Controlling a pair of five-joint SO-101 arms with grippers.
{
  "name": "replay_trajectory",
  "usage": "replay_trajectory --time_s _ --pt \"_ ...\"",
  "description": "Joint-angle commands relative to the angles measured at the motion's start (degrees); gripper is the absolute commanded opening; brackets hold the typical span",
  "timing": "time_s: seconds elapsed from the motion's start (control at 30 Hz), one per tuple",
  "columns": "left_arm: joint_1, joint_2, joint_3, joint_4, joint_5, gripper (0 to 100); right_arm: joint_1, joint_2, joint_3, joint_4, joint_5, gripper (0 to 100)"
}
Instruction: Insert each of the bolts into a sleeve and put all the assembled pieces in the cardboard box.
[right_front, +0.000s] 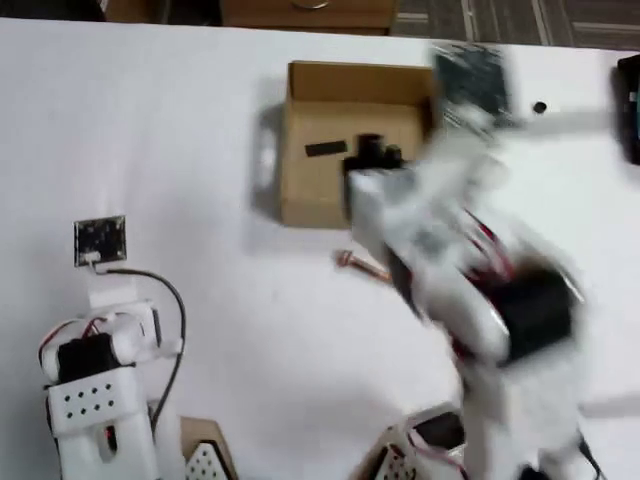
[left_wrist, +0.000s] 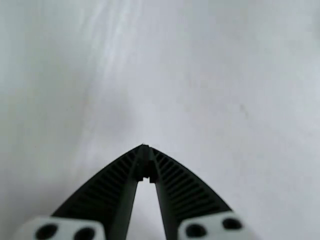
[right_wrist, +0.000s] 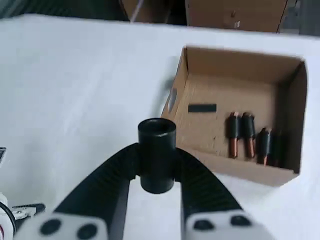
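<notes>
A black sleeve stands upright, clamped between the jaws of the right gripper above the table, near the cardboard box. Several assembled pieces lie side by side inside it. A copper bolt lies just outside the box. The left gripper has its tips together, holding nothing.
</notes>
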Motion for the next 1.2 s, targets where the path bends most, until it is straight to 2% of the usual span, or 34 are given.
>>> replay_trajectory --time_s 0.0,0.17,0.4,0.57,0.7,0.83,1.0,1.17 --pt "2.73 -0.62 -4.0 1.58 0.18 2 4.35 -9.71 -0.35 -1.27 2.55 2.0" --pt "8.18 -0.62 -7.52 3.87 0.18 2 9.54 -18.59 -0.35 -1.19 2.9 2.0" --pt "19.96 -0.62 -16.22 8.44 0.18 2 13.23 -29.58 -0.18 -1.01 2.9 2.0" --pt "31.74 -0.35 -23.87 12.13 0.35 2 13.41 -33.19 0.0 -0.75 2.9 2.0" --pt "42.55 -0.26 -32.31 18.64 5.54 2 13.41 -33.27 0.0 1.54 2.81 2.0" --pt "50.55 0.09 -41.1 22.15 8.7 2 13.41 -33.45 0.0 2.86 2.55 2.0" --pt "54.95 7.65 -50.95 28.13 11.25 2 13.41 -33.71 -0.18 2.86 2.46 2.0" --pt "55.47 19.08 -62.29 31.47 14.07 2 13.41 -33.8 -0.35 3.03 2.46 2.0"
